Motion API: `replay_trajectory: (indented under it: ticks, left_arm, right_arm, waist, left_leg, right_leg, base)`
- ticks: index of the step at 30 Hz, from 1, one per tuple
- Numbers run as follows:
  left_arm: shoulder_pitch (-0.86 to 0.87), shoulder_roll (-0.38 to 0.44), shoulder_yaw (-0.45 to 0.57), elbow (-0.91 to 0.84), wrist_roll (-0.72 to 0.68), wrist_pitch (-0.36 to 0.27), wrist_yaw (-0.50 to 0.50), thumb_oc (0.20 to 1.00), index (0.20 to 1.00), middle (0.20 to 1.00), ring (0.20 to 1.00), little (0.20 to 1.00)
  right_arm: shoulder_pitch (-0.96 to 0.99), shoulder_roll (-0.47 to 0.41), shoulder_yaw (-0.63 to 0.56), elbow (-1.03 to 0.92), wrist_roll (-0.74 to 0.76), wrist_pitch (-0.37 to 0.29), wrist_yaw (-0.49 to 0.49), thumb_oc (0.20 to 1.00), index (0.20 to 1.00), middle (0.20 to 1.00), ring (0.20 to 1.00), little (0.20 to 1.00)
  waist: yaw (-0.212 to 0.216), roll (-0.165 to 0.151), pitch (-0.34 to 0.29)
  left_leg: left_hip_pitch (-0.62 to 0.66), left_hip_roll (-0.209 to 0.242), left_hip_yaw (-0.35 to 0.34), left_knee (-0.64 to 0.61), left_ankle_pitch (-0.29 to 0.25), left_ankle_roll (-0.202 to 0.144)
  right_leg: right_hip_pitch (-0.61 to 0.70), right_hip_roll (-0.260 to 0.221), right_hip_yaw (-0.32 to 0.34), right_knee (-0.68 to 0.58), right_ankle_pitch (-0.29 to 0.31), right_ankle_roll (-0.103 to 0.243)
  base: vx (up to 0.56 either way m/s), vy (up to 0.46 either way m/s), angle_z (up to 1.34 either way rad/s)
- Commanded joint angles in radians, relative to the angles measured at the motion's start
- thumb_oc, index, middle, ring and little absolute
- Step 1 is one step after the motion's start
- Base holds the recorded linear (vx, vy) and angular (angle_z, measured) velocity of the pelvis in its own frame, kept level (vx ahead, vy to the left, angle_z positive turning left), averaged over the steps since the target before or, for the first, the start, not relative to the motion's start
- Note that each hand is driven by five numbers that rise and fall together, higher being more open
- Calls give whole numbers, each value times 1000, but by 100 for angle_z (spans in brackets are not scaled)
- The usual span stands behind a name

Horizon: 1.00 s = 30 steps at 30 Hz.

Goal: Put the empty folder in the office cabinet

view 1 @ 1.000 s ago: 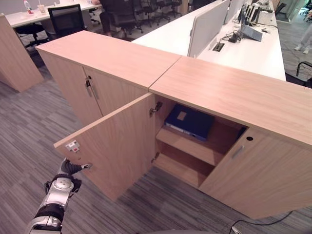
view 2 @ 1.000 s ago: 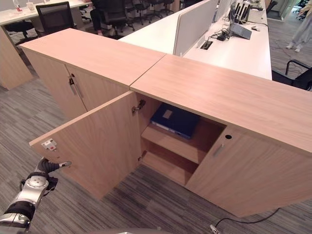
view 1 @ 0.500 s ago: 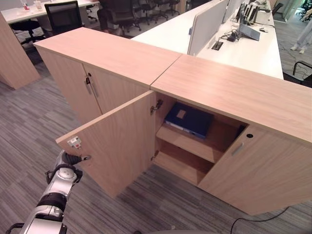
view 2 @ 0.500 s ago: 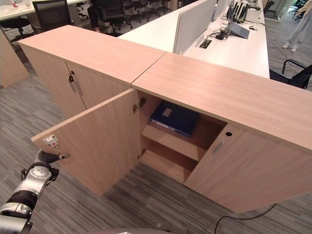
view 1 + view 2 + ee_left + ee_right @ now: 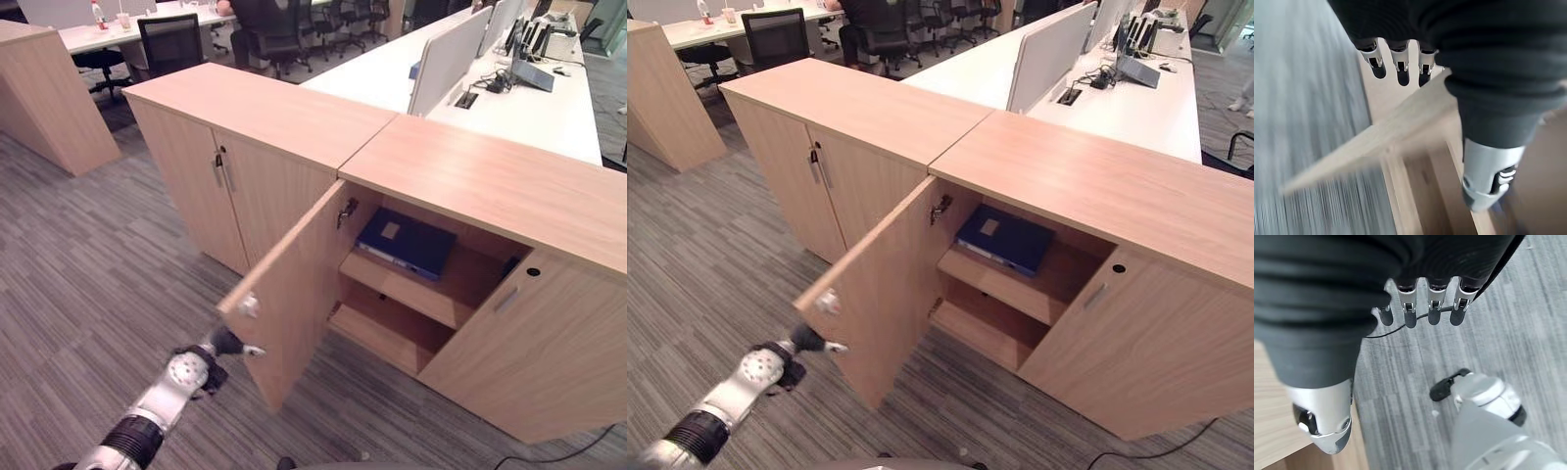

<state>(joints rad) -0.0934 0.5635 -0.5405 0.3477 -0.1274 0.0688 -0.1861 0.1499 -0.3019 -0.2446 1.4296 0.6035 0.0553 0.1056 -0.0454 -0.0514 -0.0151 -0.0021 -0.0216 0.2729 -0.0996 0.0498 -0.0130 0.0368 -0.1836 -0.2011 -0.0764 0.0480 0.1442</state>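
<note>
Cabinet (image 5: pixel 509 186): light wood, low and long, right door shut, left door swung out toward the floor side; second cabinet of the same wood just beside it on the left, both doors shut.
Door (image 5: pixel 294 294): standing open, edge-on toward the camera, a small white fitting near its outer top corner; outer edge just beside the left hand.
Shelf (image 5: pixel 1004 284): inside the open half, one board across the middle, bare compartment below.
Folder (image 5: pixel 407 242): dark blue, lying flat on the upper shelf inside the cabinet, pale label on its top face, spine toward the opening; well apart from both hands, deep in the cabinet and past the door from the left hand.
Left hand (image 5: pixel 223 342): low, at the door's outer edge, arm stretched forward from the lower left; in the wrist view, fingers (image 5: pixel 1400 66) straight and relaxed past the door's edge, thumb on the other side, nothing clasped.
Right hand (image 5: pixel 1422 303): hanging over grey carpet, fingers straight and spread a little, thumb apart, holding nothing.
Desks (image 5: pixel 529 98): white, behind the cabinets, with dividers and dark chairs farther back.
</note>
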Motion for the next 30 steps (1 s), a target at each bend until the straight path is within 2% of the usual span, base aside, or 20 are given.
replay_trajectory:
  ticks: [1,3,7,10,16,21,24,26,30]
  left_arm:
    - [-183,-204,-71,-134,-230,-99,-190,1000,1000,1000,1000,1000]
    - [-172,-163,-108,-188,-309,-78,-246,1000,1000,1000,1000,1000]
    - [-170,-118,-137,-225,-366,-69,-278,1000,1000,1000,1000,1000]
    - [-183,-75,-153,-269,-324,-76,-299,1000,1000,1000,1000,1000]
    - [-154,-86,-142,-263,-352,-68,-297,1000,1000,1000,1000,1000]
    - [-83,-148,-123,-153,-520,-22,-289,1000,1000,1000,1000,1000]
    - [-53,-142,-98,-79,-516,-15,-278,1000,1000,1000,1000,1000]
    - [-45,-102,-83,-64,-430,-14,-273,1000,1000,1000,1000,1000]
    - [38,-89,0,27,-402,-17,-238,1000,1000,1000,1000,1000]
  right_arm:
    - [-69,-30,18,124,-67,26,29,1000,1000,1000,1000,1000]
    - [-67,-40,30,156,-122,37,37,1000,1000,1000,1000,1000]
    - [-67,-49,70,195,-236,45,46,1000,1000,1000,1000,1000]
    - [-59,-43,149,221,-402,54,63,1000,1000,1000,1000,1000]
    - [-59,-26,197,198,-453,52,72,1000,1000,1000,1000,1000]
    - [-79,-19,228,163,-475,46,54,1000,1000,1000,1000,1000]
    - [-89,-22,239,141,-481,44,44,1000,1000,1000,1000,1000]
    - [-94,-20,246,131,-491,51,52,1000,1000,1000,1000,1000]
    - [-112,-12,270,114,-490,54,45,1000,1000,1000,1000,1000]
  waist:
    - [-92,33,2]
    - [-90,35,1]
    - [-86,32,-2]
    - [-78,28,1]
    - [-78,25,2]
    - [-81,28,4]
    - [-81,32,6]
    - [-80,35,5]
    - [-70,37,5]
  left_leg:
    - [66,28,-36,12,-136,5]
    - [65,29,-39,12,-135,4]
    - [62,30,-43,12,-132,3]
    - [59,30,-54,12,-127,1]
    - [57,30,-56,12,-124,0]
    - [57,32,-54,12,-122,0]
    - [56,34,-56,12,-119,-1]
    - [58,35,-55,12,-120,-2]
    - [58,37,-53,12,-114,-4]
  right_leg:
    - [7,93,-37,-9,-63,14]
    - [7,92,-40,-8,-63,14]
    - [8,93,-46,-9,-64,13]
    - [8,92,-55,-9,-63,11]
    - [9,92,-58,-9,-62,7]
    - [4,95,-55,-11,-62,3]
    - [2,97,-52,-10,-64,-1]
    - [3,98,-51,-10,-66,-2]
    - [5,101,-53,-11,-67,-7]
  base:
    - [-17,0,-11]
    - [-20,-1,-8]
    - [-10,-12,-14]
    - [-12,-11,-4]
    - [-11,-5,6]
    - [-4,-7,-2]
    - [-4,-8,-2]
    - [0,0,0]
    - [-4,-8,-2]
